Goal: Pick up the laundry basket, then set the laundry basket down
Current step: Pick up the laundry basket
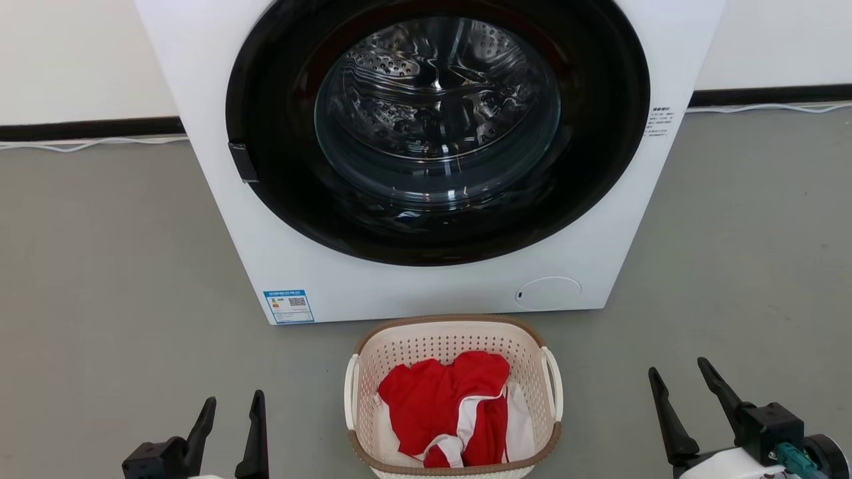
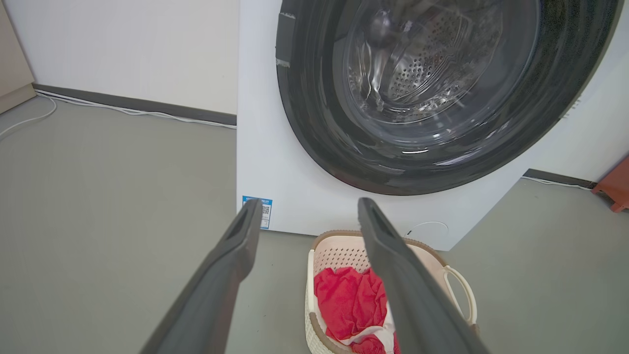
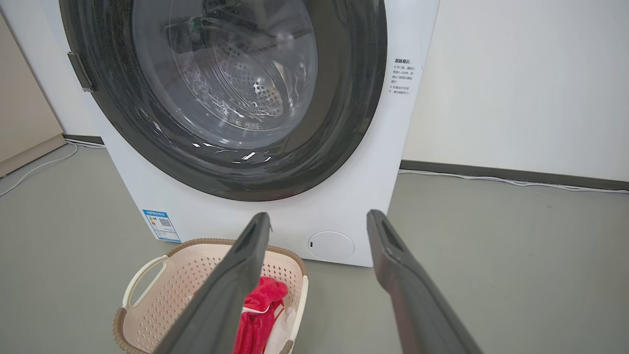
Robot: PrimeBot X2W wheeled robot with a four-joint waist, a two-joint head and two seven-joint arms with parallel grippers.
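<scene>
The laundry basket [image 1: 413,346] sits on the grey floor right in front of the washing machine, cream-white and perforated, with a brown rim and a white loop handle on each side. A red and white garment [image 1: 442,406] lies inside it. My left gripper [image 1: 233,402] stands open at the lower left, a good way left of the basket. Off to the basket's right, my right gripper [image 1: 679,372] is open too. Nothing sits between either pair of fingers. The basket [image 2: 339,250] shows behind my left gripper [image 2: 307,206], and the basket [image 3: 172,280] lies left of my right gripper [image 3: 319,219].
The large white washing machine [image 1: 219,186] with its round dark glass door fills the space behind the basket. White cables [image 1: 93,142] run along the dark skirting by the wall. An orange-red object [image 2: 615,186] sits on the floor far right in the left wrist view.
</scene>
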